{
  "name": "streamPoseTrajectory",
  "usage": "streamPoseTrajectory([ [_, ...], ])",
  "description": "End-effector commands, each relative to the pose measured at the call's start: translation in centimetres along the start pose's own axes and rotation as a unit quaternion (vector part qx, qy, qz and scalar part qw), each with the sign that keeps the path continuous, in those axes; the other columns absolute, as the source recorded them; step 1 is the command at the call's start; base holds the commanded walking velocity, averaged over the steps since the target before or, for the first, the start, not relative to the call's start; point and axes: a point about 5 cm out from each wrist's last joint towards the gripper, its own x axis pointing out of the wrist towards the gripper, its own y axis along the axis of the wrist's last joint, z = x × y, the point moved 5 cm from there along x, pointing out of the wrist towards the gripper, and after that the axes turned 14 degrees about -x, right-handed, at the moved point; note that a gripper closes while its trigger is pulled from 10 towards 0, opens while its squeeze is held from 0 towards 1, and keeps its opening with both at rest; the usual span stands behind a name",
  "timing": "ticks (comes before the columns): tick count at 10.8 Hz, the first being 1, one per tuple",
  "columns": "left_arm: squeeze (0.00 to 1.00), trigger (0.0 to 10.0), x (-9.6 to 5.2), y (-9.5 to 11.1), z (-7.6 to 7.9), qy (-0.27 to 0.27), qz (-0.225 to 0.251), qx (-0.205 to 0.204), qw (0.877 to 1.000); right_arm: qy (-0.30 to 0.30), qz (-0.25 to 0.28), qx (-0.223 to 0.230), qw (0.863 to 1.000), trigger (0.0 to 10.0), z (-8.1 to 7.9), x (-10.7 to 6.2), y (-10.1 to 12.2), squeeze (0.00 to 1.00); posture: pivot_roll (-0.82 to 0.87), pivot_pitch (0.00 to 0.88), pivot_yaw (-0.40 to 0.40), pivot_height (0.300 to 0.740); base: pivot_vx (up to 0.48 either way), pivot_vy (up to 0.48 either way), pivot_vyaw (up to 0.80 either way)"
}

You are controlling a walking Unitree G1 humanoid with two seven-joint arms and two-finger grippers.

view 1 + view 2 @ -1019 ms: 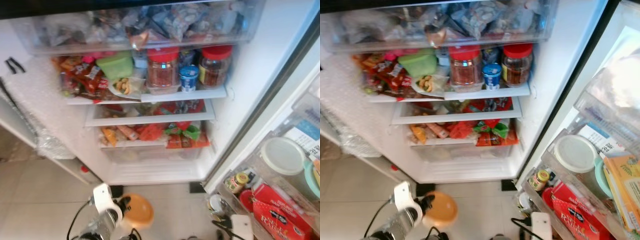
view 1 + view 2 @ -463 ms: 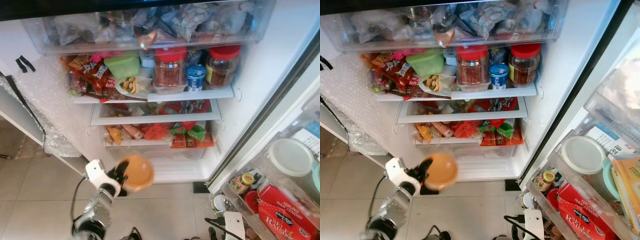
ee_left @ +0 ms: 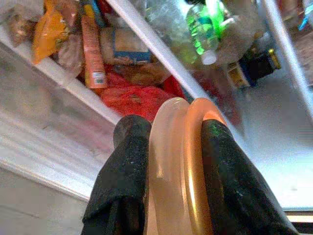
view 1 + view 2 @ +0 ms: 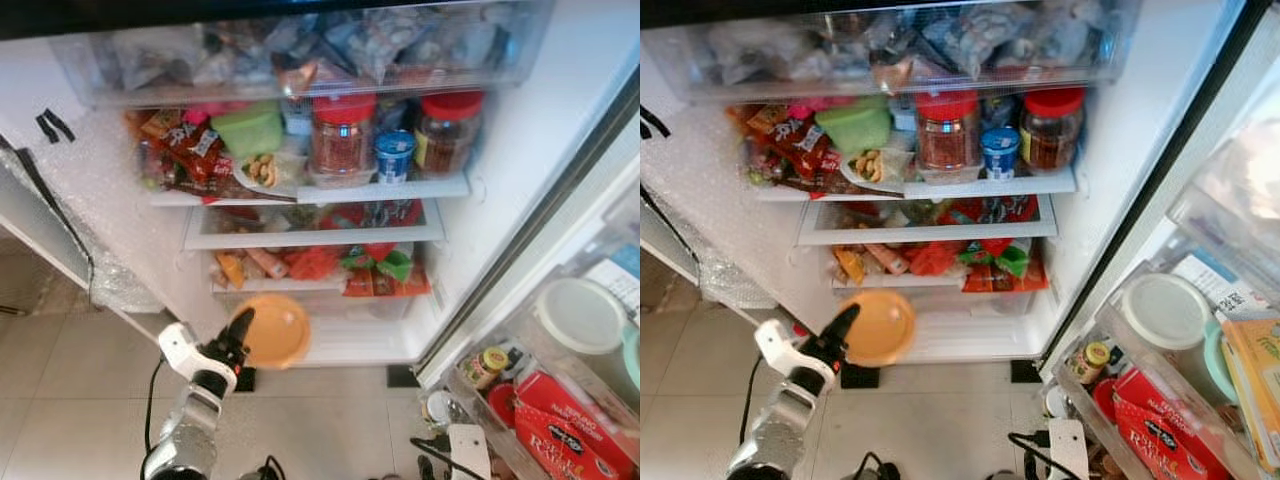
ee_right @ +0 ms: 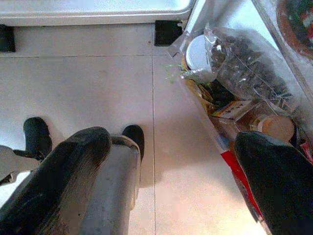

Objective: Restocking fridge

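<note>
Low before the open fridge (image 4: 520,150), the left gripper (image 3: 168,147) clamps a round, glossy orange lid (image 4: 272,330) edge-on between its matte black fingers (image 3: 124,171), holding it in front of the frosted bottom drawer (image 4: 330,305). The right gripper (image 5: 171,161) hangs spread over pale floor tiles (image 5: 88,83). Beyond, crinkled snack packets (image 4: 300,263) crowd the white shelves; higher up stand red-capped glass jars (image 4: 344,135) and a green tub (image 4: 249,130).

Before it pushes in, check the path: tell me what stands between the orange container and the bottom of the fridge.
Nothing visible does. The left gripper holds the orange container in front of the clear bottom drawer, below the packed snack shelf.
</note>
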Motion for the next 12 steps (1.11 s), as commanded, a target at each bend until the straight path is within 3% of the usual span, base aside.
streamPoseTrajectory([
  [1,0.00,10.0,-0.6,-0.3,-0.9,0.015,-0.005,-0.012,1.000,0.005,-0.018,-0.003,1.000,10.0,-0.3,-0.3,-1.4,0.00,-0.14,0.141,0.052,0.740,0.000,0.000,0.00],
  [4,0.00,10.0,-0.2,-0.7,0.9,-0.012,-0.015,-0.034,0.999,0.004,-0.023,-0.003,1.000,10.0,-0.2,-0.5,-1.9,0.00,-0.15,0.134,0.049,0.740,0.000,0.000,0.00],
  [6,0.00,10.0,-0.3,-0.5,0.9,-0.012,-0.016,-0.038,0.999,0.010,-0.022,-0.007,1.000,10.0,-0.5,-0.5,-1.9,0.00,-0.15,0.127,0.050,0.740,0.000,0.000,0.00],
  [12,0.00,10.0,-0.5,-0.9,1.0,-0.009,-0.031,-0.029,0.999,0.015,-0.026,-0.009,1.000,10.0,-0.8,-0.5,-2.2,0.00,-0.15,0.140,0.050,0.740,0.278,0.000,0.00],
])
